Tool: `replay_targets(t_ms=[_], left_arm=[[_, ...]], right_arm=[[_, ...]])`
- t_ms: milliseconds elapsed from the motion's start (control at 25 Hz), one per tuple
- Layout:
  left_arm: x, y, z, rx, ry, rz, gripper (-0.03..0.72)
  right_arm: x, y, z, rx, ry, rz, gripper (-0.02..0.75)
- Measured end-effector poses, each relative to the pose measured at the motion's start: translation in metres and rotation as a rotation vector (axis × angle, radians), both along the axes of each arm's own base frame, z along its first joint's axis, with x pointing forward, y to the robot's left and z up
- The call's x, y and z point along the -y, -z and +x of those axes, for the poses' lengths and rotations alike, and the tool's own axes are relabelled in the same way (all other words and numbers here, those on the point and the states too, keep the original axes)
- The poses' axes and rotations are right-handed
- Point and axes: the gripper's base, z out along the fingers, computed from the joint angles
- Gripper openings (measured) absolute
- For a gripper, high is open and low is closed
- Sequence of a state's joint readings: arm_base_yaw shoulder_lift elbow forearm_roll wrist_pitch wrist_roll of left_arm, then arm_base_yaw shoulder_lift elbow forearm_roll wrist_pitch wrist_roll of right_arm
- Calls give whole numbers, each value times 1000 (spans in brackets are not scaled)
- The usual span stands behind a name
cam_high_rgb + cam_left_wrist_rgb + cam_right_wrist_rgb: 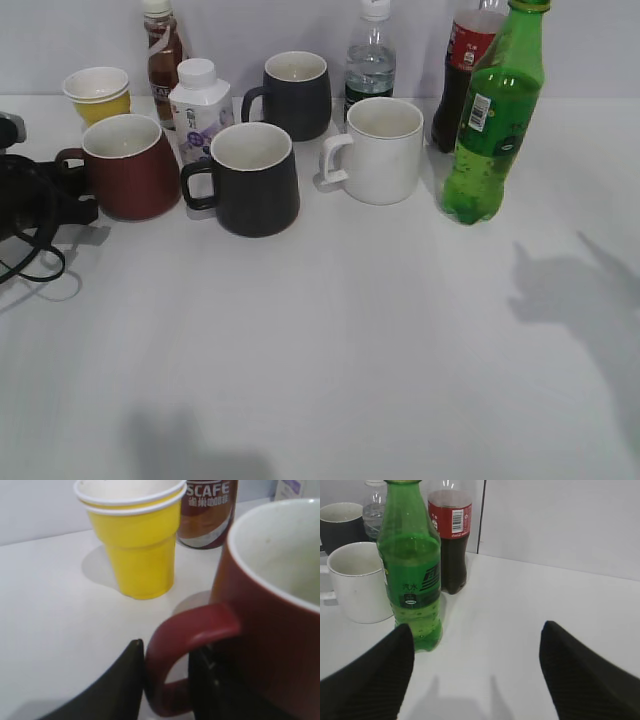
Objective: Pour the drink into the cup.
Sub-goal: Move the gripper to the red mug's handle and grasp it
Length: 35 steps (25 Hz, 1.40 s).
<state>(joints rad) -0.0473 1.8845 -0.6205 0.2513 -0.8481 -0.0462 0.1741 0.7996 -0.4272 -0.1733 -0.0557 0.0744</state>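
Note:
The dark red-brown cup (130,170) stands at the left of the table; up close in the left wrist view (270,610) its white inside looks empty. My left gripper (167,647) is part open around the cup's handle, one finger outside the loop and one inside; it also shows in the exterior view (70,195). The green drink bottle (490,130) stands upright at the back right. In the right wrist view the bottle (412,565) is ahead and left of my right gripper (476,626), which is open, empty and out of the exterior view.
Near the cup are a yellow paper cup (132,540), a brown coffee bottle (207,512), a white milk bottle (200,110) and two black mugs (250,180). A white mug (380,150), a water bottle (370,60) and a red-labelled cola bottle (451,540) stand by the drink.

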Motion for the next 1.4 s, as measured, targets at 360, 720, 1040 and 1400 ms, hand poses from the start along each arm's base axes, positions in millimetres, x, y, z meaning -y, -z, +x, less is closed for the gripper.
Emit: replay_targets(t_ms=[360,720,1040,1400], left_arm=[[-22,-1,1,22,-8,30,246],[-20,-4,9,66,40,44,246],[-20,4,29,75,47,47,186],[-18,7,37,106,72,45,61]], right_arm=[[0,0,0,0,0,0,586],[0,0,0,1,-1,-1,587],[0,0,0,1,-1,-1,587],[-1,-2,1,26,-6,5,586]])
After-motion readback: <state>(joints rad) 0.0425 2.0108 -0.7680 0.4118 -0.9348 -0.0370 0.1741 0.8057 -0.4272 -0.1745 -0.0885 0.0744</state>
